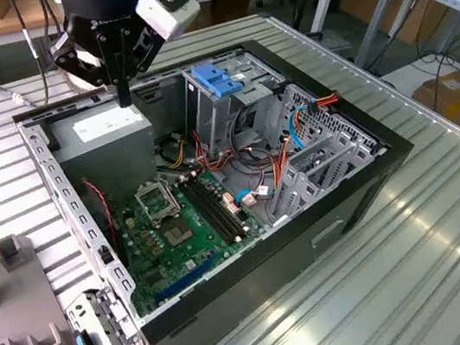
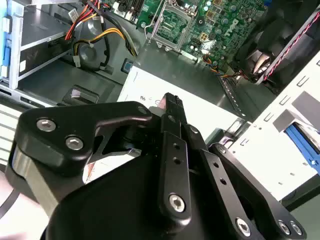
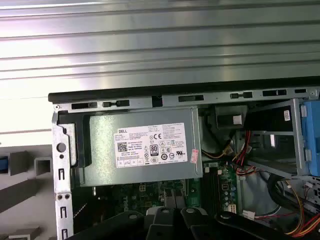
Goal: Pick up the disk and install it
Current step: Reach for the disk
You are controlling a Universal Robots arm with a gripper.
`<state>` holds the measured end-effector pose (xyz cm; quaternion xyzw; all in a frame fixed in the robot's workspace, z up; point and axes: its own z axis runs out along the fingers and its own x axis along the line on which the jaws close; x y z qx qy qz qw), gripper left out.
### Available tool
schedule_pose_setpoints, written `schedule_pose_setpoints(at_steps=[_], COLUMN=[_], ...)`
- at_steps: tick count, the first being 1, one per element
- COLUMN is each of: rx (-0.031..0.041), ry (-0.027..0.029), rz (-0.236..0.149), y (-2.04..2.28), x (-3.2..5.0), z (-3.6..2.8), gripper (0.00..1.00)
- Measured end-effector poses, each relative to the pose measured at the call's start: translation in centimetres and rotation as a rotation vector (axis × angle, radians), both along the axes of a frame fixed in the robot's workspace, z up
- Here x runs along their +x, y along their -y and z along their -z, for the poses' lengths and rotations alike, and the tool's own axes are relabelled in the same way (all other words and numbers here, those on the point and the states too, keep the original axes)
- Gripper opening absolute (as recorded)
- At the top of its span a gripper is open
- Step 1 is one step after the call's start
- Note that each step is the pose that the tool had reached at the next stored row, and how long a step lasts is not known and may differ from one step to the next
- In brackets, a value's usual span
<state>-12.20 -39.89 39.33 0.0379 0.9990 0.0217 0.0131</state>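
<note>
Hanging over one end of the open computer case (image 1: 310, 238), which lies on the ribbed metal table (image 1: 405, 285), the gripper (image 1: 124, 100) is seen with its fingers (image 2: 172, 107) pressed together and nothing clamped between them. Directly beneath the fingertips the big grey power-supply box (image 1: 100, 127) is found, its white sticker (image 3: 151, 146) facing up; no contact between the fingers and the box can be made out.

Beyond the box, further into the case, the green motherboard (image 1: 177, 225) is laid flat. Beside it, toward the exterior view's right of the fingers, the tall grey drive cage (image 1: 213, 122) is set upright with a light-blue latch (image 1: 217, 78) on top. Bundles of red, orange and yellow cables (image 1: 281, 164) are strung between the cage and the board.

The disk (image 2: 304, 145) is taken to be the flat grey piece with a blue edge seen in the second wrist view, outside the case and well apart from the fingers. The perforated metal wall (image 1: 63, 199) of the case stands between the fingers and it. On that same side, at the exterior view's left, a grey holder (image 1: 7, 313) with raised blocks and slots rests on the table. How the disk sits in that holder cannot be told.
</note>
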Motion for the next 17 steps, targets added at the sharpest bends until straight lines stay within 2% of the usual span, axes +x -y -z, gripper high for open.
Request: schedule_pose_setpoints(at_steps=[17], rx=[0.0001], ry=[-0.0011], rz=[0.0], y=[0.0], x=[-1.39], z=[0.06], gripper=[0.11])
